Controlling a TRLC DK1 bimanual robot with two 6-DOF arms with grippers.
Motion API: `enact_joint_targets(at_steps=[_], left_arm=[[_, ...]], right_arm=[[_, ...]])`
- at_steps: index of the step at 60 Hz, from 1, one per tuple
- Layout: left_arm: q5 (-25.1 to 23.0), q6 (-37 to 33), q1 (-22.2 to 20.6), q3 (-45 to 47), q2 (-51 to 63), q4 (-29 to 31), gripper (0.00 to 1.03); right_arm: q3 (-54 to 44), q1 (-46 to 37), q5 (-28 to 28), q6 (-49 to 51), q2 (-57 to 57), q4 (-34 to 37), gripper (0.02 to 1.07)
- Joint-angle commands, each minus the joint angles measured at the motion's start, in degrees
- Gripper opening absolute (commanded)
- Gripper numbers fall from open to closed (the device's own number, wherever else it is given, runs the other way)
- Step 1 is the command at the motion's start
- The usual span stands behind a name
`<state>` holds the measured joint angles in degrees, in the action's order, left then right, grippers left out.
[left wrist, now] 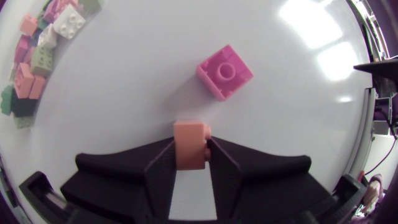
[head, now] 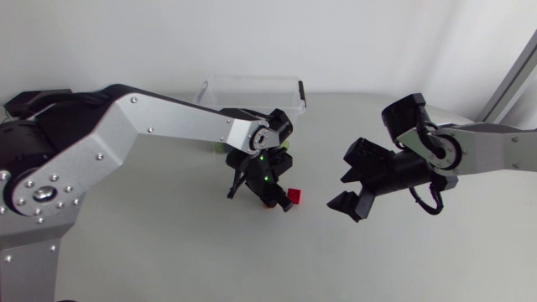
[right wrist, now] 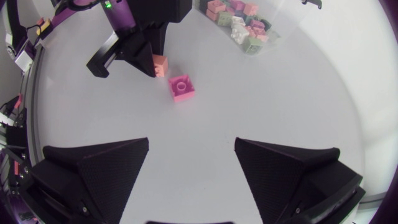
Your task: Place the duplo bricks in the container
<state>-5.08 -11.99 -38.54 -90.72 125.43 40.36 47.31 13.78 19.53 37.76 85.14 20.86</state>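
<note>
The left gripper (left wrist: 191, 146) is clamping an orange brick (left wrist: 188, 132) between its two fingers, which are pressing on opposite side faces near the fingertips. Whether the brick is resting on the table (left wrist: 124, 99) or hanging just above it is hard to judge from these views. A pink brick (left wrist: 224, 71) is lying loose on the table just ahead of the held one. The clear container (head: 252, 87), already holding a heap of bricks, is standing farther off, beyond the left arm. The right gripper (right wrist: 192, 142) is hovering with its fingers spread wide and nothing between them, facing the pink brick. Main risks: the grip is sitting at the very tips, so the orange brick is liable to twist or slip out during the carry. A low path is risking a knock against the pink brick or the container's wall. With both arms working close together, a reach by the right arm is risking a collision.
</note>
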Motion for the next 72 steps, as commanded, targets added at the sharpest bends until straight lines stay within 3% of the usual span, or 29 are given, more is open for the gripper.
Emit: enact_joint_targets(at_steps=[1,15,33,57,72], left_arm=[[0.0,-0.5,-0.1,2.9,-1.4,0.0,0.22],[-0.2,-2.1,-0.7,5.6,-6.0,-0.3,0.22],[-1.6,-4.8,1.2,9.9,-17.3,2.2,0.22],[-3.5,-9.5,7.5,8.7,-25.1,5.1,0.22],[-6.1,-11.0,11.6,2.4,-25.0,7.5,0.22]], right_arm=[[0.5,0.7,0.4,0.4,-0.5,0.9,1.02],[1.6,1.5,0.9,1.2,-0.2,1.2,1.02],[10.5,5.6,0.3,3.8,8.3,4.2,1.02],[19.8,9.1,-1.4,6.5,20.7,6.8,1.02],[25.9,9.2,-2.0,8.7,27.6,10.4,0.98]])
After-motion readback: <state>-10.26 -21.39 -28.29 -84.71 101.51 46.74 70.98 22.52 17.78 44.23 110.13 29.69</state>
